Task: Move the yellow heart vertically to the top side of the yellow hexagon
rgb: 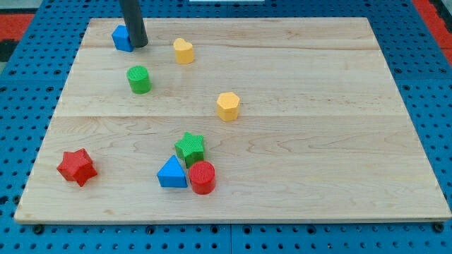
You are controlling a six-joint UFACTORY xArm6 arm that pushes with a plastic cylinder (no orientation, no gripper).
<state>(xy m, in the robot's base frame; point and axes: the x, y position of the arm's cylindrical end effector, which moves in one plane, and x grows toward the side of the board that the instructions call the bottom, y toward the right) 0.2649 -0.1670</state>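
The yellow heart (183, 51) lies near the view's top, left of centre. The yellow hexagon (228, 106) lies lower and to the right of it, near the board's middle. My tip (138, 45) is at the view's top left, touching the right side of a blue block (121, 38). The tip is to the left of the yellow heart, with a gap between them.
A green cylinder (139, 79) sits below the tip. A green star (190, 147), a blue triangle (171, 173) and a red cylinder (202, 177) cluster at the lower middle. A red star (76, 166) lies at the lower left. The wooden board (339, 141) rests on a blue pegboard.
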